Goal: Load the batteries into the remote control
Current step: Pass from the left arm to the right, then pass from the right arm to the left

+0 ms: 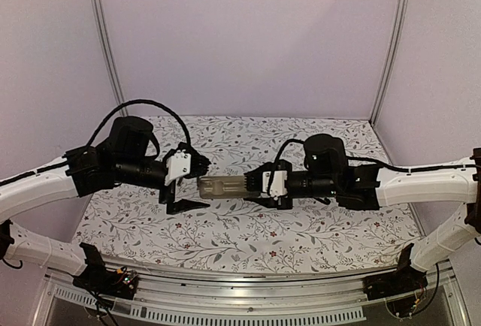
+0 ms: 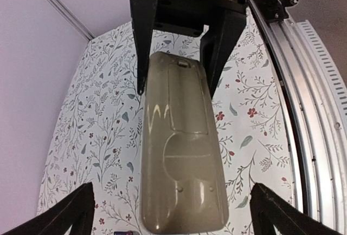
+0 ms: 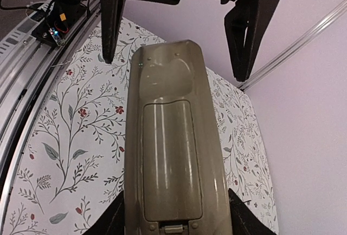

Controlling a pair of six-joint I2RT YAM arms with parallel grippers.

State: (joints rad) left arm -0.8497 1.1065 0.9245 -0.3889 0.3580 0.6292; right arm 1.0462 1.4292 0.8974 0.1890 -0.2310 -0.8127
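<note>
The remote control [image 1: 222, 185] is held level above the table with its greyish-tan back up. Its battery cover [image 3: 171, 159] sits shut in the recess. My right gripper [image 1: 259, 183] is shut on the remote's right end, its fingers [image 3: 108, 219] pressing both sides. My left gripper [image 1: 189, 185] is wide open, its fingers [image 2: 70, 213] standing apart on either side of the remote's left end [image 2: 181, 191] without touching it. A small dark bit [image 2: 124, 233] at the bottom edge of the left wrist view may be a battery. No other battery shows.
The floral tablecloth [image 1: 248, 232] covers the table below the remote. Lilac walls stand close on the left, back and right. A metal rail [image 1: 248, 296] runs along the near edge, also seen in the left wrist view [image 2: 309, 110].
</note>
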